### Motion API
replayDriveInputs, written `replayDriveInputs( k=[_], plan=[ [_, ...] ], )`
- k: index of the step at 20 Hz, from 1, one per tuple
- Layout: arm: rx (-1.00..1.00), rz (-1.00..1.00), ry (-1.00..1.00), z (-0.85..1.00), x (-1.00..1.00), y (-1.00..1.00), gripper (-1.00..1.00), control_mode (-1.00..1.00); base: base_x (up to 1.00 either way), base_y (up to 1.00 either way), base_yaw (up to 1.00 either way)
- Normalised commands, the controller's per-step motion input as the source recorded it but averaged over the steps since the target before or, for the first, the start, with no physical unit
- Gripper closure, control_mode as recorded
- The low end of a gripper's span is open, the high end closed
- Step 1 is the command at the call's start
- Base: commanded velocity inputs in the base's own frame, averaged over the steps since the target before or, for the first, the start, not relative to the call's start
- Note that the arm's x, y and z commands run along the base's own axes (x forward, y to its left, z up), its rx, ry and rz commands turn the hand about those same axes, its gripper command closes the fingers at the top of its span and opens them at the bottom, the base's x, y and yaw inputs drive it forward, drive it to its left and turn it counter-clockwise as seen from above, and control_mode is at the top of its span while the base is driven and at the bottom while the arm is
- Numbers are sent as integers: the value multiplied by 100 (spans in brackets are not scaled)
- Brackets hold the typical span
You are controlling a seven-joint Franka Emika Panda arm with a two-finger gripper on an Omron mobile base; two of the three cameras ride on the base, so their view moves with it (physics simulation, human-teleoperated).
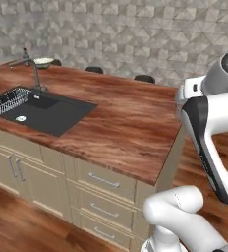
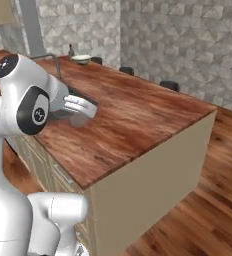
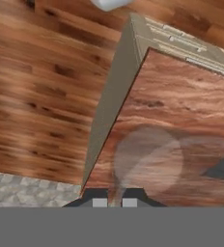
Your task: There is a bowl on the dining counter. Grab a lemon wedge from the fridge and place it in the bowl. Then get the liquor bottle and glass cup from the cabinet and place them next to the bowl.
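The reddish-brown dining counter [image 1: 130, 128] [image 2: 138, 115] [image 3: 191, 111] stretches ahead of me. At its far end sits the pale bowl [image 1: 43, 62] [image 2: 81, 59], with the small dark liquor bottle [image 2: 70, 50] upright just beside it. My gripper [image 2: 80, 112] [image 3: 114, 202] hangs over the counter's near end, close to its corner. It is shut on the translucent glass cup [image 2: 78, 121] [image 3: 147, 161], pinching the cup's stem between the fingertips [image 3: 99, 202]. The cup hangs high above the wood. The fridge, the cabinet and the lemon wedge are out of view.
A black sink [image 1: 42, 110] with a thin arched faucet [image 1: 35, 69] and a wire rack [image 1: 8, 98] is set into the counter between me and the bowl. Dark stool tops [image 1: 144, 78] [image 2: 169, 85] line the far edge. Beige drawers [image 1: 103, 182] front the counter; wood floor [image 3: 41, 91] lies beside its end.
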Motion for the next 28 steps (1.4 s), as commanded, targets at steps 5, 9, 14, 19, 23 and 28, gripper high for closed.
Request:
replayDriveInputs(
  k=[5,9,14,19,23,28],
  plan=[
    [0,0,0,0,0,0,100,100,30,-87,-48],
    [0,0,0,0,0,0,100,100,61,-72,-44],
    [0,0,0,0,0,0,100,100,76,-42,-37],
    [0,0,0,0,0,0,100,100,24,-77,-23],
    [0,0,0,0,0,0,100,100,-38,-99,-7],
    [0,0,0,0,0,0,100,100,37,-88,-24]
  ],
)
